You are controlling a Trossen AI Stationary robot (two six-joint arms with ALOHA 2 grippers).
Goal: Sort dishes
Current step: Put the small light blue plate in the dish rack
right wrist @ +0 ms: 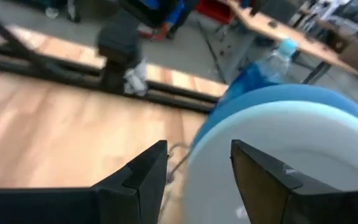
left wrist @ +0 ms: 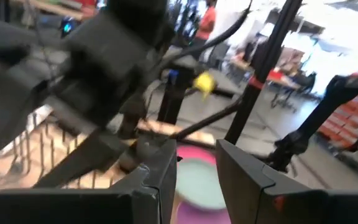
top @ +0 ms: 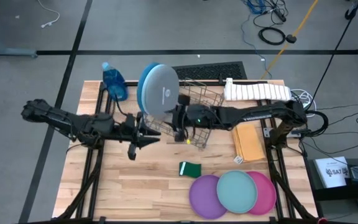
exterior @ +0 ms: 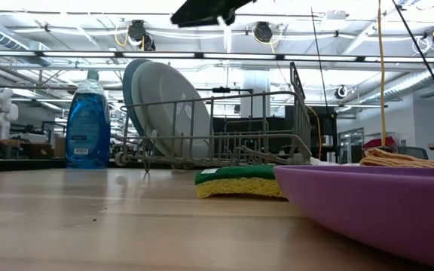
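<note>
Purple plate [exterior: 375, 203] nearest low camera, flat on tabletop [top: 148, 186] at 5 o'clock, overlapped by teal plate [top: 237, 191], pink plate [top: 266, 193] beside. Green sponge [top: 190, 168] just left of them. Deep-blue plate [top: 144, 87] and pale-blue plate [top: 161, 92] upright in wire rack [top: 201, 102], 12 o'clock. Left end effector [top: 146, 140] spread, empty, mid-tabletop. Right end effector [top: 176, 118] spread, empty, beside pale-blue plate.

Wood table [top: 142, 180], wire rack [top: 199, 102], glossy plastic plates [top: 232, 193]
</note>
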